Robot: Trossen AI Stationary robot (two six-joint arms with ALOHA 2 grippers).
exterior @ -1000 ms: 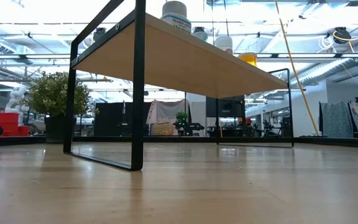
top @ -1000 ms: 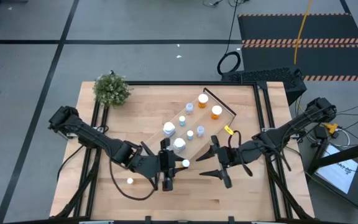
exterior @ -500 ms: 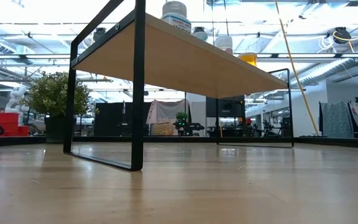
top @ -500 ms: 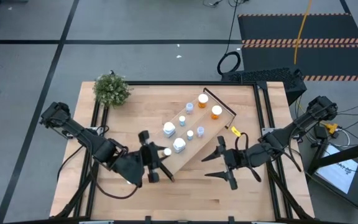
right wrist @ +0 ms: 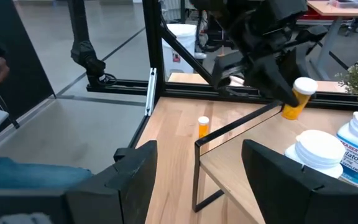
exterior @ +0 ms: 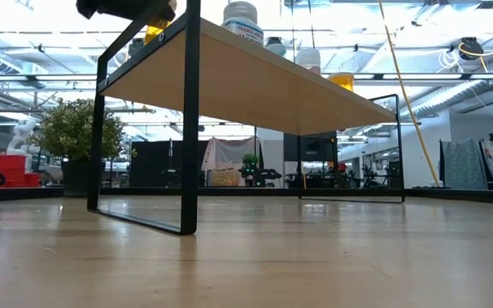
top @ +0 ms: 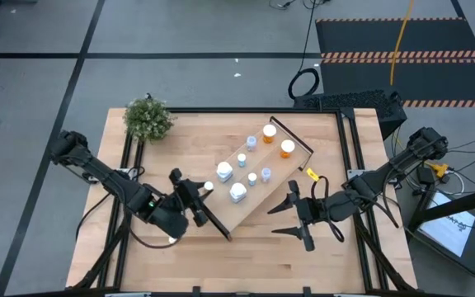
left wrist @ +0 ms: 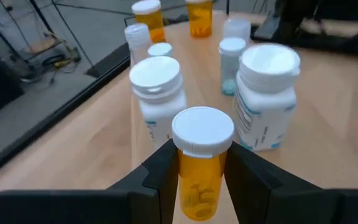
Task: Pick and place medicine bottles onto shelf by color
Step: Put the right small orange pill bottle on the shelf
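The light-wood shelf [top: 280, 183] lies slantwise on the table and carries several bottles: two larger white ones [top: 223, 172], small pale blue ones [top: 251, 177] and two orange ones [top: 287, 148]. My left gripper [top: 201, 195] hovers over the shelf's near-left end, shut on an orange bottle with a white cap [top: 209, 187], which also shows in the left wrist view [left wrist: 201, 158], the right wrist view [right wrist: 296, 99] and the low view [exterior: 156, 31]. My right gripper [top: 289, 218] is open and empty at the shelf's near-right side. One small orange bottle [right wrist: 203, 127] stands on the table. My left gripper pinches the orange bottle's body [left wrist: 197, 183] just below its white cap [left wrist: 202, 129] between its two fingers [left wrist: 161, 177], which lie across the bottle. The bottle is lifted clear above the shelf's near-left end and is a little tilted in the right wrist view.
A small green bushy plant [top: 148, 119] stands at the table's far left corner. The shelf's black bracket [exterior: 188, 120] stands on the table near the low camera. A yellow tag [top: 303, 172] lies by the shelf's right end. Bare tabletop [top: 336, 140] lies at the far right.
My left gripper has carried the orange bottle from beside the shelf's near end toward the table's left and far edges and a little downward, so that it now enters the top of the low view. My right gripper has drawn a little toward the table's right edge, staying open.
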